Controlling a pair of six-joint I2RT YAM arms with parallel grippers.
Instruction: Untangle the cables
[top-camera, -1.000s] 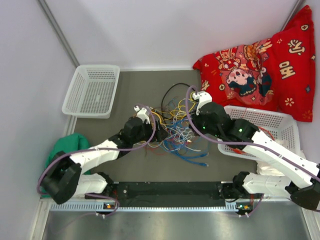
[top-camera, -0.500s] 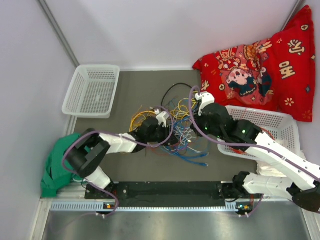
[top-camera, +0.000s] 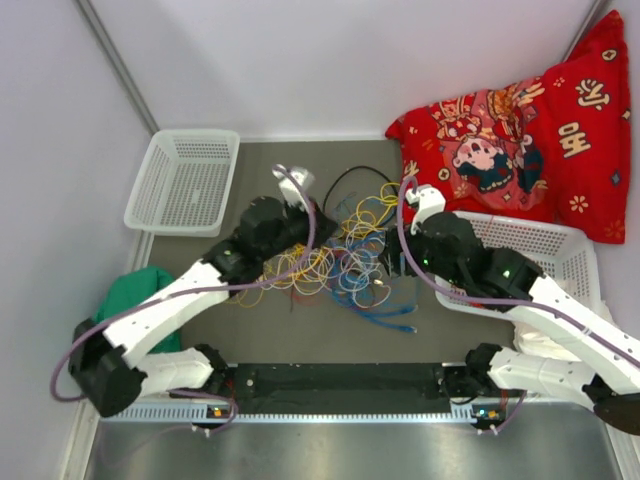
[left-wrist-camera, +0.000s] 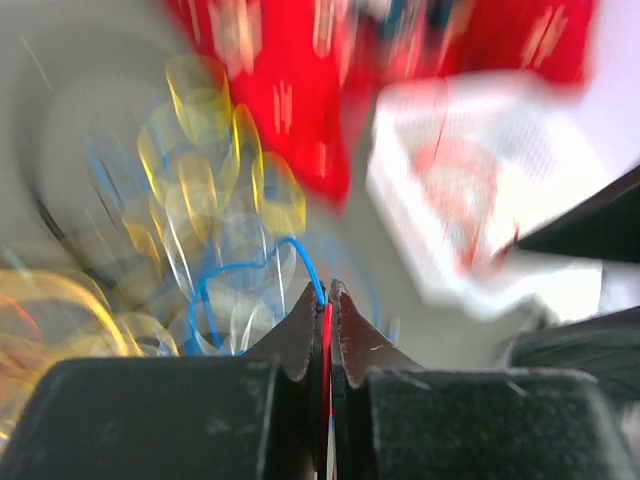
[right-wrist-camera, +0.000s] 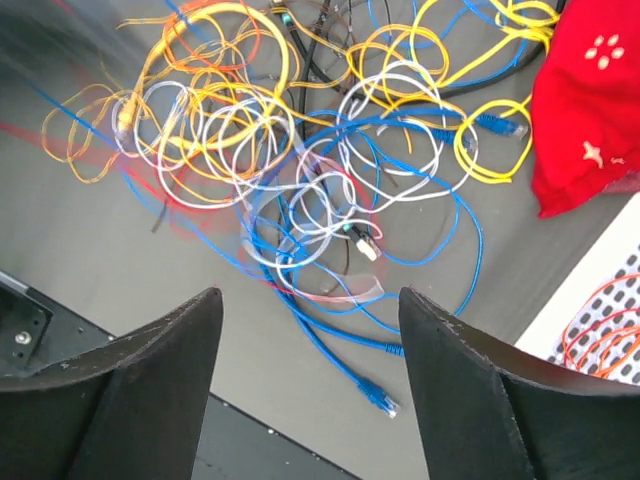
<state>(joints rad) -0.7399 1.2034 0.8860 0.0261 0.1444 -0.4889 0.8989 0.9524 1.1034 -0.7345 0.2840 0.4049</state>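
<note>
Pinching a thin red wire (left-wrist-camera: 326, 335) between fingers pressed together, the left end effector (left-wrist-camera: 327, 292) is gripping at the left side of the cables (top-camera: 345, 262). These are lying in a loose heap of yellow, orange, blue and white loops in the middle of the table (top-camera: 270, 170). A blue cable (left-wrist-camera: 250, 272) is arcing away from the fingertips; the blur is hiding whether it is pinched too. The right end effector (right-wrist-camera: 308, 300) is hovering above the heap with its fingers spread wide, gripping nothing. Freeing the red wire is probably calling for a slow, low pull away from the heap. Meanwhile the right side should be pinning the neighbouring loops, so the whole tangle is not dragging along.
</note>
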